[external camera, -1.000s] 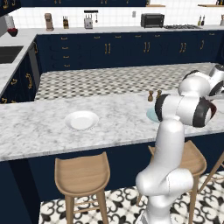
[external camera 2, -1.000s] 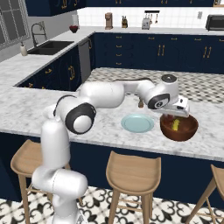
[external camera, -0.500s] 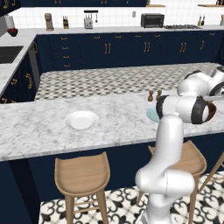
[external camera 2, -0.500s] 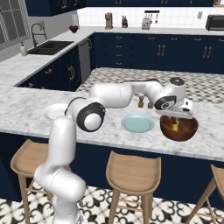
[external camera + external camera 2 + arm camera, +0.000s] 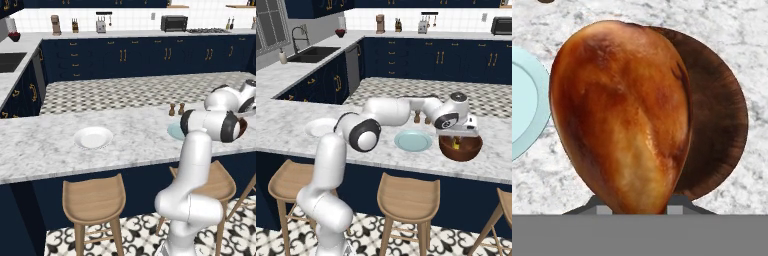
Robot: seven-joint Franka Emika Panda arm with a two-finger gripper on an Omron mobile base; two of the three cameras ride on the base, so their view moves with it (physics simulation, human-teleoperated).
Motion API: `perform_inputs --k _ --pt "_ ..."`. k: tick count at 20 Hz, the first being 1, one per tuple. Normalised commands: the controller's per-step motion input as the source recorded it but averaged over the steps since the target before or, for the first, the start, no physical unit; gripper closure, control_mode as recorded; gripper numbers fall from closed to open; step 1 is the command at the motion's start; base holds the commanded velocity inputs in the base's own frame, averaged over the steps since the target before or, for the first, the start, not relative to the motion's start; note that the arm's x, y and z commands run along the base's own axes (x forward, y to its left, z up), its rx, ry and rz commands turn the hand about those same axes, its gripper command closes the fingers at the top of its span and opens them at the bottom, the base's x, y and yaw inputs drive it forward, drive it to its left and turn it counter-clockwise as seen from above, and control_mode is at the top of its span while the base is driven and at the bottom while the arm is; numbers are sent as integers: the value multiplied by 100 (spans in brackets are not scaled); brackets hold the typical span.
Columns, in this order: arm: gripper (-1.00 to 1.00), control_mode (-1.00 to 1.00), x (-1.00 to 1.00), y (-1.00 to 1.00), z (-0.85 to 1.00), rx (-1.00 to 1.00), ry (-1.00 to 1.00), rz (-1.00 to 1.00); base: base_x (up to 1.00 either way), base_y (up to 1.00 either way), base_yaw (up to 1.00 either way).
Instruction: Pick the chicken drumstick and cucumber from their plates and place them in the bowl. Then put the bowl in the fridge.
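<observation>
Right now the gripper [image 5: 457, 141] is pinching the chicken drumstick [image 5: 622, 115], w/ the fat end hanging just over the bowl [image 5: 460, 148]. Up close, the drumstick hides most of the brown bowl [image 5: 717, 120] under it. Something small & yellow-green sits inside the bowl; can't tell for sure what it is. The bowl stands on the marble counter [image 5: 286, 131], near its front edge. Just left of it is the blue plate [image 5: 413, 141], nothing on it. Well off to the left is the white plate [image 5: 93, 137]. Behind the blue plate, 2 small brown shakers [image 5: 176, 109] stand side by side. Far back are navy cabinets [image 5: 120, 60].
</observation>
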Motion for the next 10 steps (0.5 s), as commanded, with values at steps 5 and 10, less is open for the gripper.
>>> perform_inputs --k 5,10 --pt "100 -100 5 0 -16 0 3 6 0 0 0" --pt "100 -100 29 -11 -7 0 5 3 0 0 0"
